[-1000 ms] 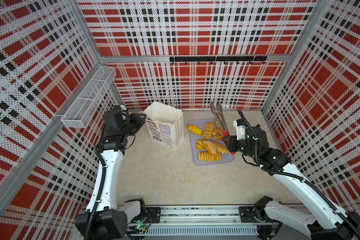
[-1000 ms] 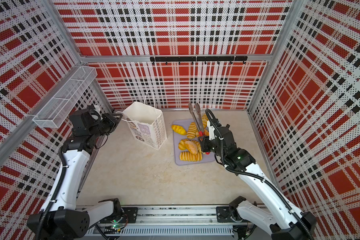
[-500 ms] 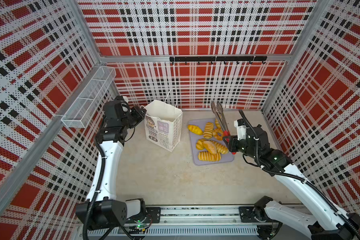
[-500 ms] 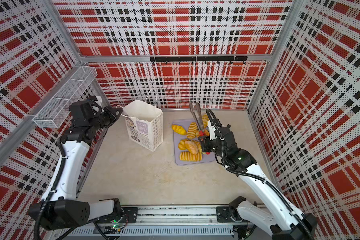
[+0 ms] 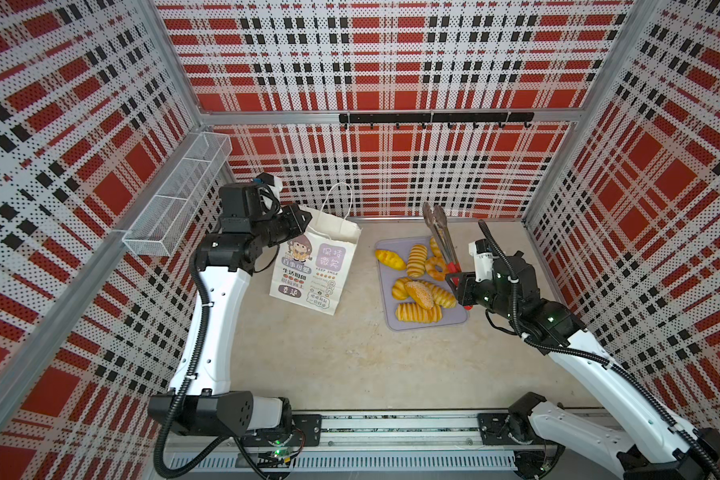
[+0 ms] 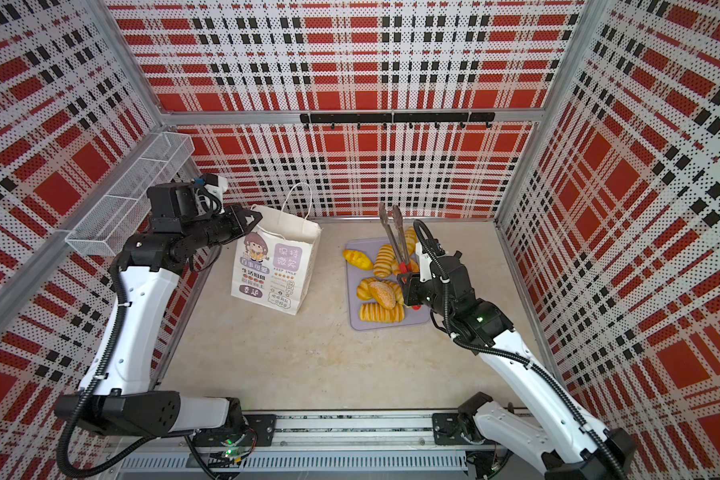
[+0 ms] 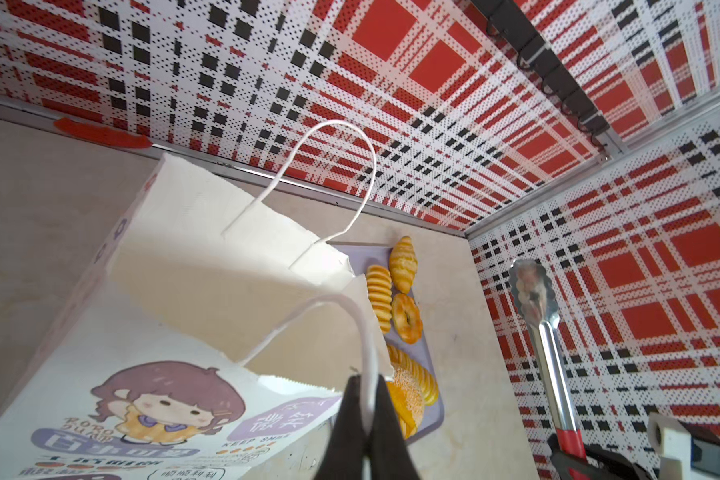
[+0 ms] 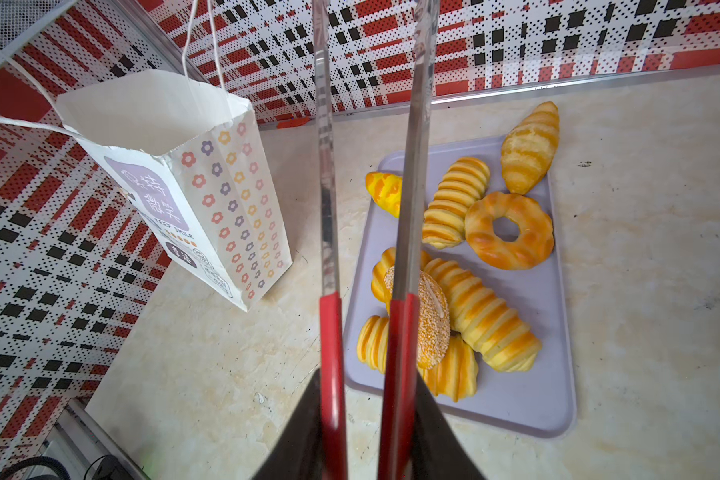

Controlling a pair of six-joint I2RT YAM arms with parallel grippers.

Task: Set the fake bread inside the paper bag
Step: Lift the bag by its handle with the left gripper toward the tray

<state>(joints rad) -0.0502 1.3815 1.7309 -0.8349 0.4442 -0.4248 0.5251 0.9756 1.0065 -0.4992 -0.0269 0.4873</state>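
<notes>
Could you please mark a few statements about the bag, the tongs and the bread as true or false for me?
1. The left gripper is shut on a cord handle of the paper bag. True.
2. The right gripper holds a croissant directly. False: it is shut on the red handles of the tongs.
3. The tongs grip a pastry. False: their tips are bare; the ring donut lies on the lilac tray.
4. The sesame bun rests on top of ridged loaves. True.
5. The paper bag lies flat. False: it stands, mouth open.
</notes>
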